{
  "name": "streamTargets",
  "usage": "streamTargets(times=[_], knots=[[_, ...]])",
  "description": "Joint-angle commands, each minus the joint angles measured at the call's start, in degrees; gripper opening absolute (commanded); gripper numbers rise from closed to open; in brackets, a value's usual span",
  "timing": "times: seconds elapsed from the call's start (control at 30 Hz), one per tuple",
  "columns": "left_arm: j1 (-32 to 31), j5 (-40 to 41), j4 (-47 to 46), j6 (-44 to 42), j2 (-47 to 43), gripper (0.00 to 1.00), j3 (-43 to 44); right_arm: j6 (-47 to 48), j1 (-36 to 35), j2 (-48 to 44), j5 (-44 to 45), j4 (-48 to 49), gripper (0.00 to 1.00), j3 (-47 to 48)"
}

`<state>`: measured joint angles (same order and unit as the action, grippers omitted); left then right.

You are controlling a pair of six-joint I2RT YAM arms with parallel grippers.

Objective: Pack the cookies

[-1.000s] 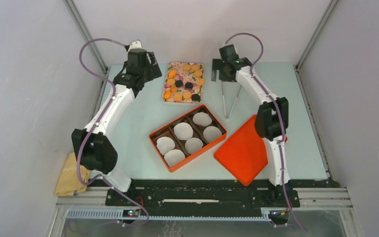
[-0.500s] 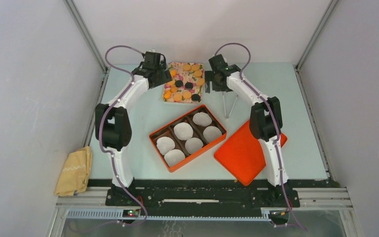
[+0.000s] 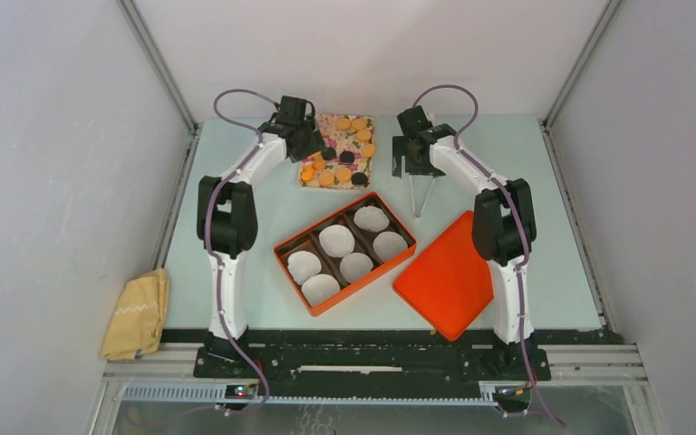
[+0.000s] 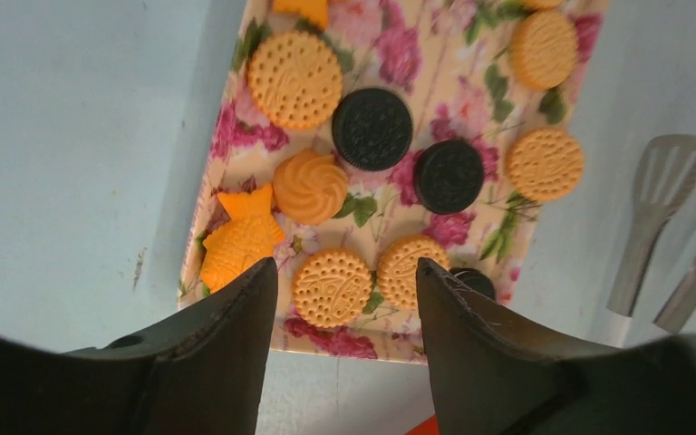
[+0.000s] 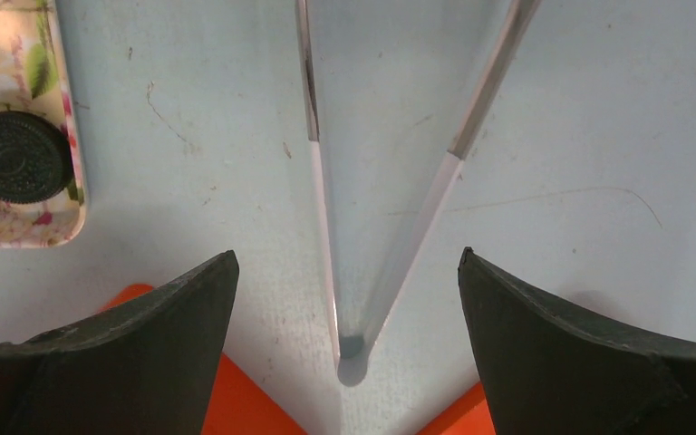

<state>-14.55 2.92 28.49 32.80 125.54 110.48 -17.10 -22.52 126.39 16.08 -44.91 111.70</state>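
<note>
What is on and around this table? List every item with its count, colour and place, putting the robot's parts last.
table: one, pale blue, under everything.
tray: one, floral, far centre.
cookies: three black, at least eight orange, on the tray.
box: one, orange, three compartments, centre.
paper cups: six, white, inside the box.
lid: one, orange, right of the box.
tongs: one, metal, right of the tray.
cloth: one, yellow, beyond the table's near left corner.
left gripper: open, at the tray's left edge.
right gripper: open, above the tongs.
</note>
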Motion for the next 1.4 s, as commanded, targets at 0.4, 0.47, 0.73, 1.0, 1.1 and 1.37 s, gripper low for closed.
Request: streamTargets(times=[0.4,0.47,0.73,1.0,1.1,1.37], knots=[[-2.07,0.36,2.14,2.08,-0.72,0.19,-9.40,-1.44,0.16,-7.93,-0.37,3.35,1.00,-4.20],[-2.07,1.29,2.77,2.01,-0.09,0.16,-9.08,-1.48,-0.01,-8.25,-0.27,3.11,1.00,-4.33],[-2.07,4.59,4.44,1.01,1.74,0.16,-6.78,-1.35,-0.06,-10.33,-0.19,3.34,1.00,-5.71],[-3.38,3.93,4.03,2.74,-1.91,0.14,-18.05,-2.26,0.51,-13.09,2.41,2.98,1.00,-7.75],[-4.46,4.13,3.09,2.66,-4.10,0.14,-22.49,-2.61,0.64,-13.77,2.51,2.86,1.00,-8.69],[-5.81,2.76,2.14,2.70,-5.84,0.10,-27.23,-3.65,0.12,-14.76,1.24,2.57,1.00,-13.36]])
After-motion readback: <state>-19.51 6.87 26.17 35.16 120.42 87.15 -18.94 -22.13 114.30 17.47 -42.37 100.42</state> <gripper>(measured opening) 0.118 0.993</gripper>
